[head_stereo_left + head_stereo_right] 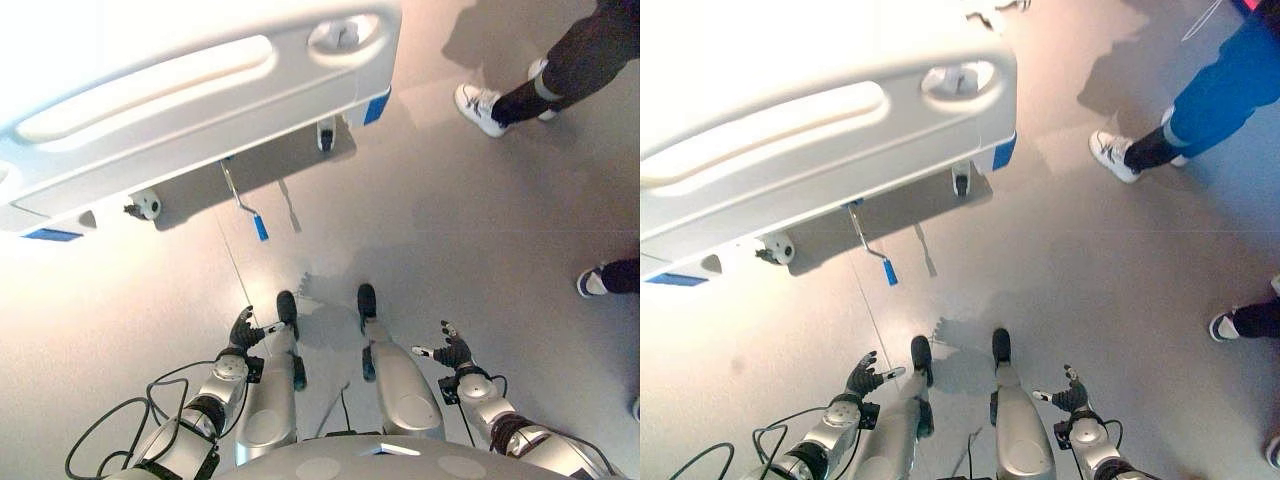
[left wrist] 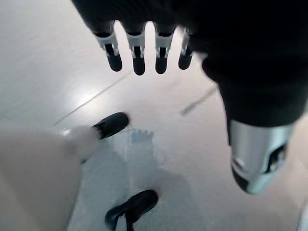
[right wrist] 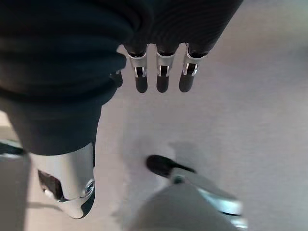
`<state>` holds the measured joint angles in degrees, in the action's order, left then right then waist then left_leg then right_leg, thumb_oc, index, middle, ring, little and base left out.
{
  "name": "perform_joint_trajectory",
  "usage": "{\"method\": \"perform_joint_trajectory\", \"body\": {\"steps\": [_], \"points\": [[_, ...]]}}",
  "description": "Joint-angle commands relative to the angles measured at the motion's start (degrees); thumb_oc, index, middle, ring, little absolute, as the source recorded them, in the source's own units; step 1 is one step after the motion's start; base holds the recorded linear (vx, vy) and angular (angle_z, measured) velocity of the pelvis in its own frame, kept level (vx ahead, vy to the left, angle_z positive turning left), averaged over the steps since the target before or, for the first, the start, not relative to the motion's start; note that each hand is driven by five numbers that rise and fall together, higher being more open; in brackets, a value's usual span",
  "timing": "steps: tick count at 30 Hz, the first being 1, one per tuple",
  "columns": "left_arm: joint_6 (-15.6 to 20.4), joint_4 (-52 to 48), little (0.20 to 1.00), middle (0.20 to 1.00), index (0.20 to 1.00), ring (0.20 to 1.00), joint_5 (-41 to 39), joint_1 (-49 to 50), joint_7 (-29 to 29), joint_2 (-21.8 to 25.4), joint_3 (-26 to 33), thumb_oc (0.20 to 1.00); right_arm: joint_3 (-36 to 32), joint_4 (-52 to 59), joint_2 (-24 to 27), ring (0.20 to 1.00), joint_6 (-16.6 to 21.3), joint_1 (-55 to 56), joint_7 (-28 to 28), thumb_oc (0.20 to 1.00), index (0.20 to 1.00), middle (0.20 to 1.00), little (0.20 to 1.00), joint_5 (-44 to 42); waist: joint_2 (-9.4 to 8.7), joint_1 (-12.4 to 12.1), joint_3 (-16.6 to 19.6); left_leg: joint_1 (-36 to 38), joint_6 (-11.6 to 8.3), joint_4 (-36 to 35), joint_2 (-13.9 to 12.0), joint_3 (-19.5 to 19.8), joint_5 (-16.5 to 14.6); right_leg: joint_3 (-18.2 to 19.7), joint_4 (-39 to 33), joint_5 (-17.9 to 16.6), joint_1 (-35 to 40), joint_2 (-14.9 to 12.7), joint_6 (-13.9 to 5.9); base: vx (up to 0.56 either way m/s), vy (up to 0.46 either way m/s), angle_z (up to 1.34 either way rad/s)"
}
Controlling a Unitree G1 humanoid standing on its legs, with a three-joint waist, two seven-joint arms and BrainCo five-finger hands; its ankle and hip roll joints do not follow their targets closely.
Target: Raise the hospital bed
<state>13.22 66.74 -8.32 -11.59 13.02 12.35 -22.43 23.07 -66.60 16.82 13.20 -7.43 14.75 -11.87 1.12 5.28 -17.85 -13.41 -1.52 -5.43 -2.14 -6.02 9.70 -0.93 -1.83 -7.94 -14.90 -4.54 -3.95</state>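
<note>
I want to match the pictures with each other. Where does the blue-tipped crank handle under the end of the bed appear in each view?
Left eye view: the crank handle hangs below the bed's footboard, left of centre.
Right eye view: same place, slightly farther from the middle.
Left wrist view: not in it; the left hand over floor.
Right wrist view: not in it; the right hand over floor.
Shared landmark: the bed's caster.

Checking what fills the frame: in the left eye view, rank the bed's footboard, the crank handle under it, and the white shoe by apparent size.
1. Footboard, by far the largest.
2. White shoe.
3. Crank handle: longer but much thinner, so its order against the shoe is unsure.
</note>
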Motion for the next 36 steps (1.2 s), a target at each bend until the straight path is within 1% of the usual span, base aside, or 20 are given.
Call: {"method": "perform_joint_trajectory", "body": {"steps": [1, 3, 5, 10, 12, 14, 15, 18, 19, 20, 22, 23, 24, 26, 27, 28, 30, 36], "points": [[0.6, 2.0, 1.000, 1.000, 1.000, 1.000, 2.3, -1.9, 1.2, -0.3, 1.0, 1.000, -0.5, -0.1, 0.5, 1.000, -0.4, 0.9, -0.1, 1.000, 1.000, 1.000, 1.000, 0.7, -1.61, -1.0, -0.9, 4.9, 0.49, 0.4, 4.1, 2.1, -5.4, 0.7, 6.4, 0.9, -3.0, -0.5, -3.02, 0.07, -0.013, 0.05], [0.3, 2.7, 1.000, 1.000, 1.000, 1.000, 2.6, -1.4, 0.5, -0.6, 0.9, 1.000, -0.6, -0.9, 0.3, 1.000, -0.7, 1.3, -0.1, 1.000, 1.000, 1.000, 1.000, 1.2, -1.39, -1.0, -0.4, 5.4, 0.45, 0.4, 4.0, 2.1, -5.4, 0.5, 6.7, 1.1, -2.5, -0.5, -2.94, 0.05, -0.005, 0.08], [0.2, 3.1, 1.000, 1.000, 1.000, 1.000, 3.9, -1.2, 0.5, -0.8, 0.5, 1.000, -0.9, -2.4, 0.1, 1.000, -1.1, 1.3, -0.3, 1.000, 1.000, 1.000, 1.000, 1.8, -1.10, -1.2, 0.6, 5.9, 0.43, 0.4, 3.9, 2.1, -5.6, 0.2, 6.5, 1.5, -1.8, -0.4, -2.79, 0.05, -0.010, 0.09], [-0.7, 4.0, 1.000, 1.000, 1.000, 1.000, 5.0, -0.2, -2.0, -1.5, -0.3, 1.000, -1.2, -5.1, -0.2, 1.000, -2.3, 1.3, -0.9, 1.000, 1.000, 1.000, 1.000, 3.6, -0.43, -1.2, 3.1, 7.7, 0.35, 0.4, 3.7, 2.6, -5.9, -0.3, 6.8, 2.2, 0.3, -0.2, -2.69, 0.08, -0.019, 0.04], [-1.2, 4.2, 1.000, 1.000, 1.000, 1.000, 7.6, 0.2, -2.6, -1.9, -1.5, 1.000, -0.9, -6.6, -0.4, 1.000, -3.1, 1.0, -1.5, 1.000, 1.000, 1.000, 1.000, 5.4, -0.17, -1.2, 4.4, 8.6, 0.31, 0.4, 3.5, 2.8, -6.1, -0.6, 7.1, 2.8, 1.2, -0.1, -2.68, 0.10, -0.032, 0.02], [-1.2, 4.2, 1.000, 1.000, 1.000, 1.000, 8.0, 0.4, -3.0, -2.1, -1.9, 1.000, -0.7, -7.1, -0.4, 1.000, -3.5, 0.8, -1.8, 1.000, 1.000, 1.000, 1.000, 6.1, -0.01, -1.4, 5.0, 9.2, 0.37, 0.4, 3.6, 3.0, -6.1, -0.7, 7.2, 3.0, 1.9, 0.0, -2.64, 0.08, -0.032, 0.04], [-1.3, 4.4, 1.000, 1.000, 1.000, 1.000, 9.1, 0.8, -3.3, -2.7, -2.5, 1.000, -0.1, -7.9, -0.8, 1.000, -4.0, 0.7, -2.4, 1.000, 1.000, 1.000, 1.000, 7.6, 0.14, -1.5, 6.3, 10.1, 0.36, 0.4, 3.4, 3.3, -6.3, -1.0, 7.4, 3.6, 2.9, 0.1, -2.63, 0.09, -0.049, 0.06], [-1.4, 4.4, 1.000, 1.000, 1.000, 1.000, 9.6, 1.6, -3.6, -3.0, -2.6, 1.000, 0.6, -7.9, -1.2, 1.000, -4.3, 0.4, -2.7, 1.000, 1.000, 1.000, 1.000, 8.7, 0.22, -1.7, 7.5, 11.3, 0.28, 0.4, 3.2, 3.6, -6.4, -1.3, 7.5, 4.0, 4.2, 0.3, -2.57, 0.09, -0.050, 0.10], [-1.5, 4.6, 1.000, 1.000, 1.000, 1.000, 9.6, 2.3, -3.9, -3.4, -2.3, 1.000, 1.9, -7.4, -1.7, 1.000, -4.4, 0.1, -3.4, 1.000, 1.000, 1.000, 1.000, 10.5, 0.07, -2.1, 8.8, 12.2, 0.25, 0.4, 3.0, 3.9, -6.6, -1.7, 7.3, 4.4, 5.5, 0.4, -2.50, 0.10, -0.070, 0.09], [-1.5, 4.6, 1.000, 1.000, 1.000, 1.000, 9.6, 2.3, -3.9, -3.4, -2.3, 1.000, 1.9, -7.4, -1.7, 1.000, -4.4, 0.1, -3.4, 1.000, 1.000, 1.000, 1.000, 10.5, 0.06, -2.1, 8.8, 12.2, 0.25, 0.4, 3.0, 3.9, -6.6, -1.7, 7.3, 4.4, 5.5, 0.4, -2.50, 0.10, -0.102, -0.01], [-1.7, 5.4, 1.000, 1.000, 1.000, 1.000, 9.4, 3.4, -4.4, -3.9, -1.5, 1.000, 3.3, -7.2, -2.1, 1.000, -4.7, -0.2, -4.1, 1.000, 1.000, 1.000, 1.000, 12.7, -0.13, -2.7, 10.7, 13.6, 0.27, 0.4, 2.9, 4.2, -6.9, -2.1, 6.9, 4.8, 7.3, 0.6, -2.33, 0.08, -0.074, 0.01], [-1.7, 5.4, 1.000, 1.000, 1.000, 1.000, 9.4, 3.4, -4.4, -3.9, -1.5, 1.000, 3.3, -7.2, -2.1, 1.000, -4.7, -0.2, -4.1, 1.000, 1.000, 1.000, 1.000, 12.7, -0.13, -2.6, 10.7, 13.7, 0.27, 0.4, 2.9, 4.2, -6.9, -2.1, 6.9, 4.9, 7.4, 0.6, -2.33, 0.09, -0.071, 0.03], [-2.0, 6.1, 1.000, 1.000, 1.000, 1.000, 8.9, 4.3, -5.0, -4.3, -0.7, 1.000, 3.6, -7.1, -2.3, 1.000, -5.0, -0.1, -4.5, 1.000, 1.000, 1.000, 1.000, 13.6, -0.32, -3.1, 11.9, 14.5, 0.24, 0.5, 2.8, 4.4, -7.0, -2.4, 6.4, 5.0, 8.8, 0.6, -2.33, 0.09, -0.067, 0.04], [-2.3, 6.8, 1.000, 1.000, 1.000, 1.000, 8.4, 4.8, -5.1, -4.5, 0.5, 1.000, 3.1, -7.4, -2.5, 1.000, -5.2, 0.3, -4.9, 1.000, 1.000, 1.000, 1.000, 13.7, -0.46, -3.4, 13.3, 15.4, 0.28, 0.5, 2.7, 4.7, -7.3, -2.6, 5.9, 5.2, 10.1, 0.8, -2.24, 0.09, -0.068, 0.09], [-2.3, 6.8, 1.000, 1.000, 1.000, 1.000, 8.4, 4.9, -5.1, -4.5, 0.5, 1.000, 3.1, -7.4, -2.5, 1.000, -5.2, 0.4, -4.9, 1.000, 1.000, 1.000, 1.000, 13.7, -0.46, -3.4, 13.3, 15.5, 0.27, 0.5, 2.7, 4.7, -7.3, -2.6, 5.8, 5.2, 10.2, 0.8, -2.24, 0.09, -0.063, 0.08], [-2.8, 7.4, 1.000, 1.000, 1.000, 1.000, 7.6, 5.4, -5.8, -4.5, 1.6, 1.000, 2.4, -7.8, -2.6, 1.000, -5.4, 1.0, -5.4, 1.000, 1.000, 1.000, 1.000, 13.4, -0.58, -3.5, 14.5, 16.4, 0.25, 0.5, 2.6, 4.9, -7.5, -3.0, 5.5, 5.4, 11.3, 0.9, -2.17, 0.07, -0.053, 0.04], [-3.2, 8.1, 1.000, 1.000, 1.000, 1.000, 7.5, 5.8, -6.8, -4.3, 2.3, 1.000, 1.7, -8.4, -2.7, 1.000, -5.7, 1.5, -5.9, 1.000, 1.000, 1.000, 1.000, 13.3, -0.71, -3.6, 15.5, 17.1, 0.24, 0.5, 2.5, 5.0, -7.7, -3.1, 5.1, 5.6, 12.4, 1.0, -2.16, 0.07, -0.057, 0.08], [-3.9, 9.4, 1.000, 1.000, 1.000, 1.000, 7.6, 6.7, -8.1, -4.2, 3.7, 1.000, 0.1, -9.7, -2.9, 1.000, -6.5, 2.7, -6.7, 1.000, 1.000, 1.000, 1.000, 13.3, -0.88, -3.8, 17.5, 18.3, 0.18, 0.7, 2.4, 5.2, -8.0, -3.7, 4.2, 5.9, 14.4, 1.0, -1.95, 0.02, -0.036, 0.06]]}}
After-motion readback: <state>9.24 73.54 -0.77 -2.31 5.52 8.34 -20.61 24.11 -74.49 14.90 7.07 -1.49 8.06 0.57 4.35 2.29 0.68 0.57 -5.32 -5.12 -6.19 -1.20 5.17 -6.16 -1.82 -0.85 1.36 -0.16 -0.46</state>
